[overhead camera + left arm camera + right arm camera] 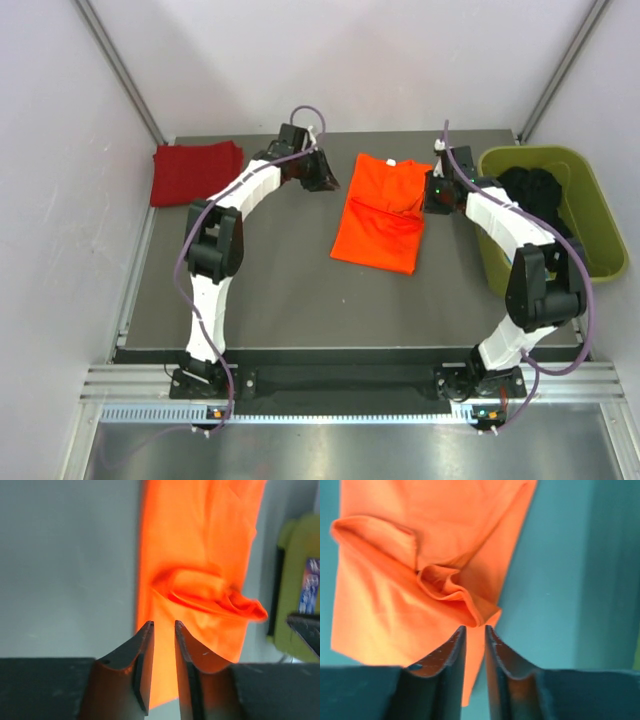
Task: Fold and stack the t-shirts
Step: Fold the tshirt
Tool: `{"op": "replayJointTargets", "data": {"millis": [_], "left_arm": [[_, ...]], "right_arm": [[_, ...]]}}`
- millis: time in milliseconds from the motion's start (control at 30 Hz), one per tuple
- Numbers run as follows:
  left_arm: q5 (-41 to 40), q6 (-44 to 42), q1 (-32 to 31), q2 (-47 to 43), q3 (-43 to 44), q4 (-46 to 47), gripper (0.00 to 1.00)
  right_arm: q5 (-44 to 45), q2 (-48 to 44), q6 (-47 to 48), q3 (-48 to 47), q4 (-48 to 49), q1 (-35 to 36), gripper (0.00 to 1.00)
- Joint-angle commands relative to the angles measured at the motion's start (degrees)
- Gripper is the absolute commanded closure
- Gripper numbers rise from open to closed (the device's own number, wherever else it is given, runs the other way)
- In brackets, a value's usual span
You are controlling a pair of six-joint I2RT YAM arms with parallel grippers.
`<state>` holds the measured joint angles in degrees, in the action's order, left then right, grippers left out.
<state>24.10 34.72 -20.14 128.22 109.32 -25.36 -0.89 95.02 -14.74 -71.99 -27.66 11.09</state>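
The bright orange t-shirt (pixel 383 212) lies on the dark table, narrowed lengthwise, with a bunched sleeve fold on its right side. It fills part of the left wrist view (pixel 200 545) and the right wrist view (pixel 395 595). The dark red t-shirt (pixel 195 172) lies folded at the back left corner. My left gripper (pixel 322 178) (pixel 164 622) hovers just off the orange shirt's left edge, jaws a narrow gap apart and empty. My right gripper (pixel 437 192) (pixel 475 627) is at the shirt's right edge, just short of the bunched fold, jaws also narrowly apart and empty.
An olive-green tub (pixel 560 215) stands at the table's right edge with dark clothing (pixel 535 190) inside; its wall also shows in the left wrist view (pixel 295 580). White walls close in the back and sides. Bare table (pixel 280 290) lies in front of the orange shirt.
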Motion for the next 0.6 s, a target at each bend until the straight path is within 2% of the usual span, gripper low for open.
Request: {"op": "replayJointTargets", "data": {"millis": [0, 67, 300, 567], "left_arm": [[2.6, -3.7, -3.9, -3.7, -3.1, 2.2, 0.74], [1.9, -4.5, -6.0, -3.7, -4.2, 2.0, 0.77], [-1.2, -5.5, -10.2, -2.2, -4.7, 1.5, 0.80], [-4.9, -3.8, -9.4, 7.2, 7.3, 1.8, 0.75]], "right_arm": [[-4.6, -1.2, 0.9, 1.0, -0.5, 0.9, 0.80], [-6.2, -1.2, 0.3, 2.2, -0.1, 1.2, 0.85], [-7.6, 1.4, 0.5, 5.2, 2.8, 2.0, 0.86], [-4.5, 10.2, 2.1, -2.6, 7.1, 0.9, 0.86]]}}
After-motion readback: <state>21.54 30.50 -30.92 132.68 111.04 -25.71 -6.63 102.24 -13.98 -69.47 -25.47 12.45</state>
